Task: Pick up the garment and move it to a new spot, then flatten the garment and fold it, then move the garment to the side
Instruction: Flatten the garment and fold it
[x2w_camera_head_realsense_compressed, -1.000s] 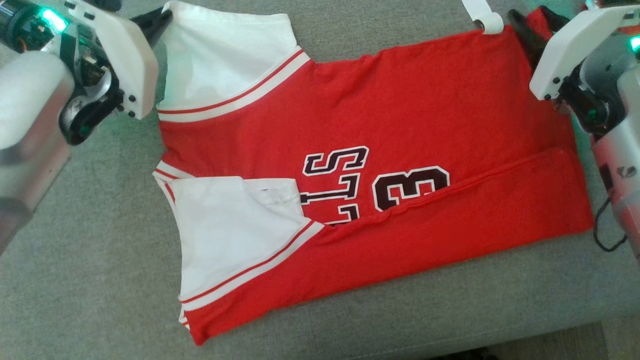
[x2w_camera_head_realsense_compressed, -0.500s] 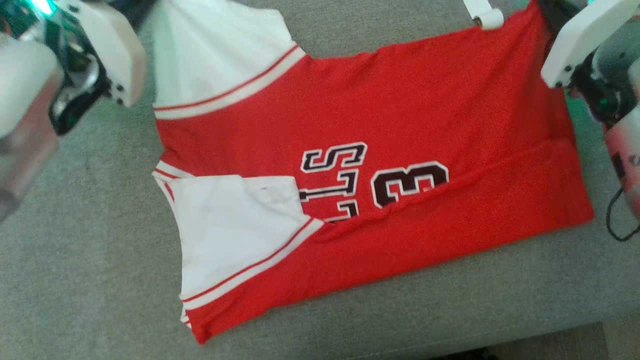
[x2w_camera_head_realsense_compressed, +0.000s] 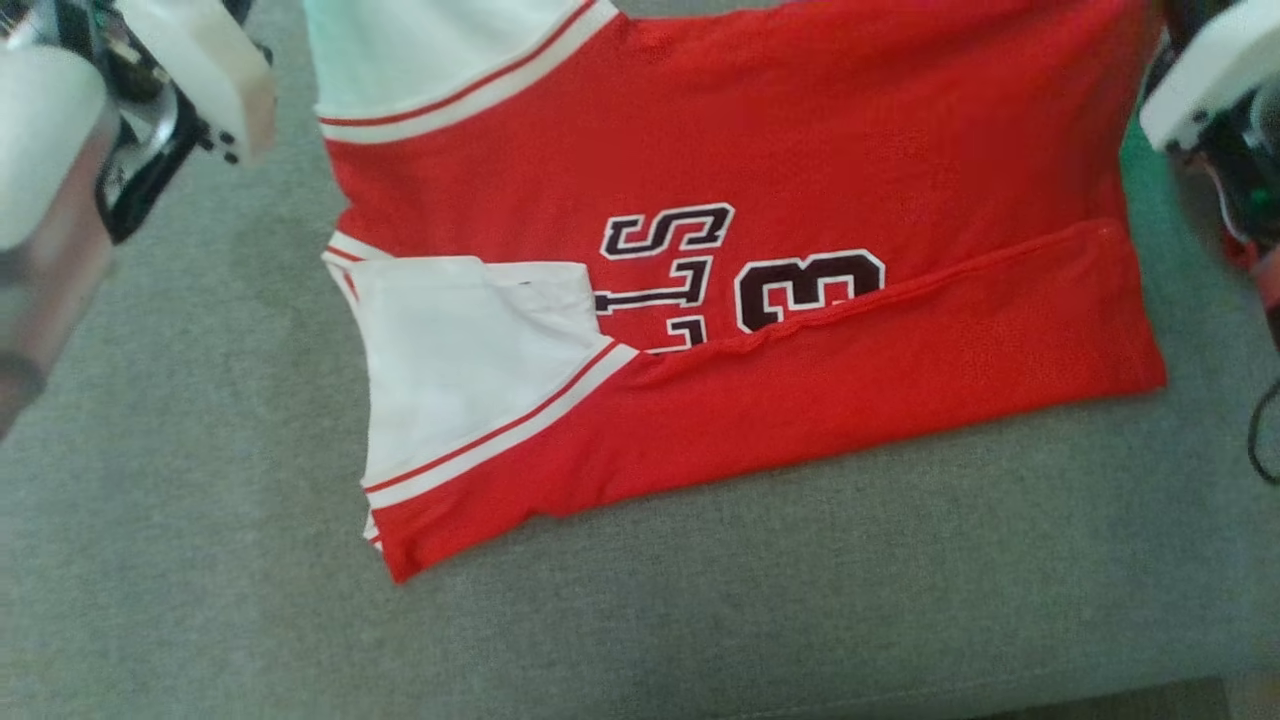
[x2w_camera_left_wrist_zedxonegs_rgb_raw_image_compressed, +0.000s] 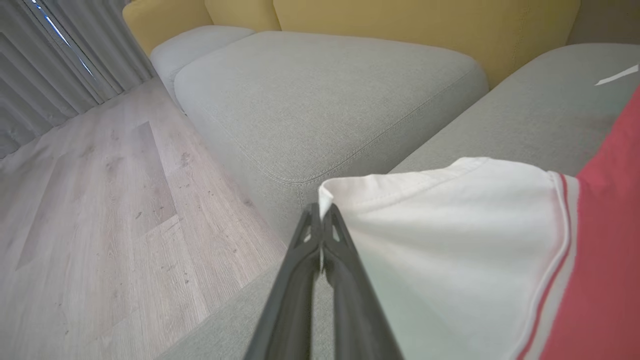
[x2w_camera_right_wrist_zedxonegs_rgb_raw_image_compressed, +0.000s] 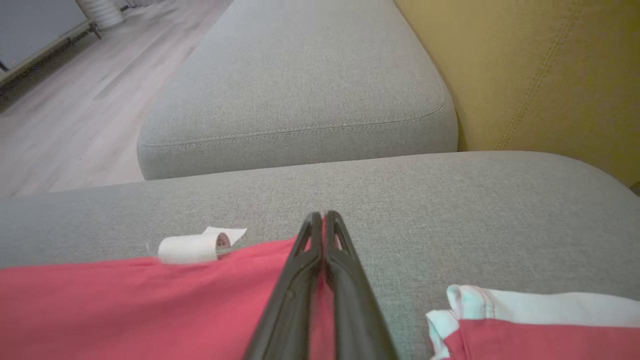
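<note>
On grey cushion (x2w_camera_head_realsense_compressed: 700, 620), garment (x2w_camera_head_realsense_compressed: 800, 130), far edge pinched, bare cushion beyond

Soft even daylight, slight blur

A grey sofa seat (x2w_camera_head_realsense_compressed: 700, 640) lay broad and flat, with a second grey cushion (x2w_camera_left_wrist_zedxonegs_rgb_raw_image_compressed: 320, 95) just beside it, a seam between them. Yellow back cushions (x2w_camera_left_wrist_zedxonegs_rgb_raw_image_compressed: 410, 20) stood behind both. Pale wooden floor (x2w_camera_left_wrist_zedxonegs_rgb_raw_image_compressed: 100, 210) ran alongside to grey curtains (x2w_camera_left_wrist_zedxonegs_rgb_raw_image_compressed: 45, 70); a white ribbed thing (x2w_camera_right_wrist_zedxonegs_rgb_raw_image_compressed: 102, 11) stood far off on it.
</note>
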